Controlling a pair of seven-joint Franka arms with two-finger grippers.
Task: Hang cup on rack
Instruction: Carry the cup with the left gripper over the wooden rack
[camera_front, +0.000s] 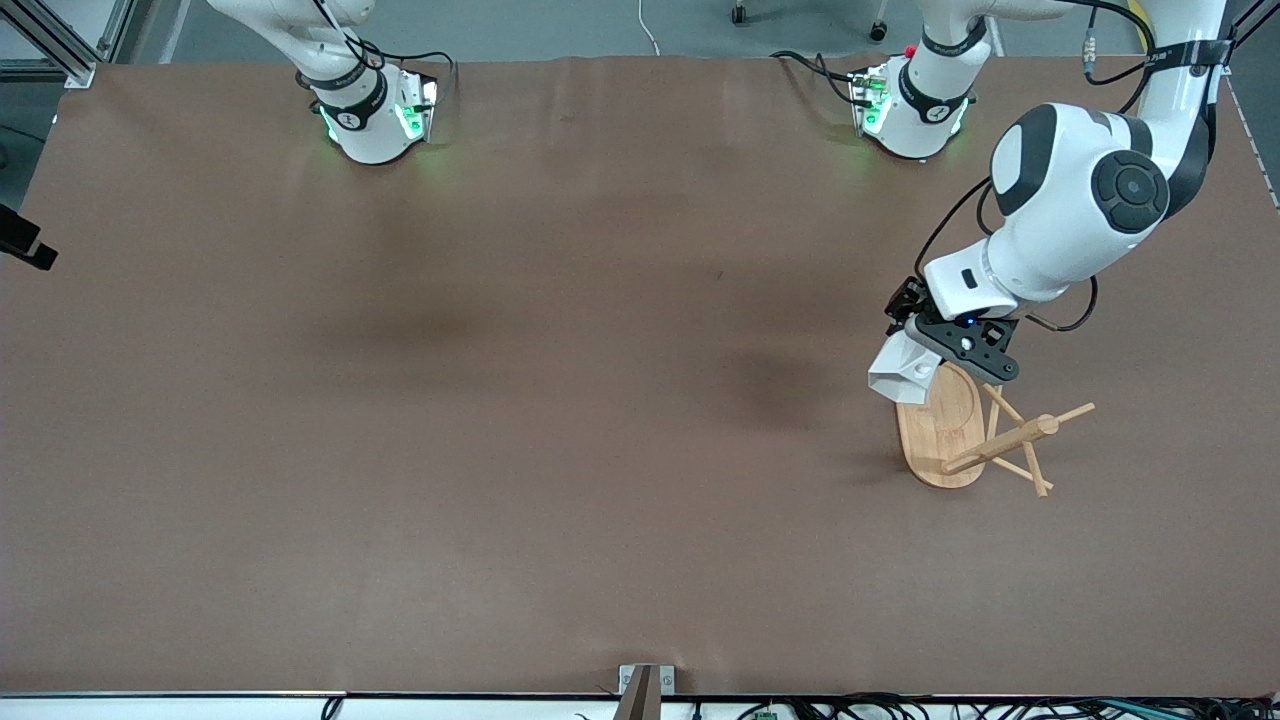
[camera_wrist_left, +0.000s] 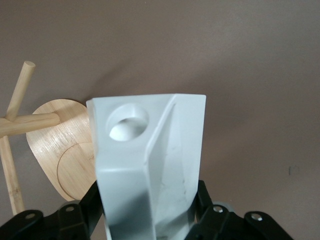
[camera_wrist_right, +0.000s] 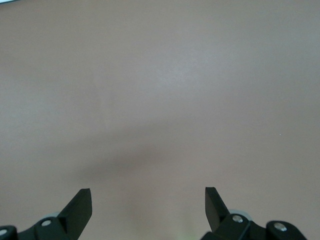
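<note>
While the right gripper (camera_wrist_right: 148, 207) waits open, left gripper (camera_front: 935, 352) clenching cup (camera_front: 903, 370) over rack (camera_front: 945, 425).

Robotics lab, two white robot arm bases (camera_front: 370, 110) bolted along one edge of a brown-covered table (camera_front: 500, 400), aluminium frame struts (camera_front: 60, 45) at a corner, loose cables (camera_front: 900, 708) along the camera-side edge

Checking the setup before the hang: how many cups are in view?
1. The cup is up in the air, clamped in the left gripper, over the rack's base at the left arm's end of the table. No other cup shows.
</note>
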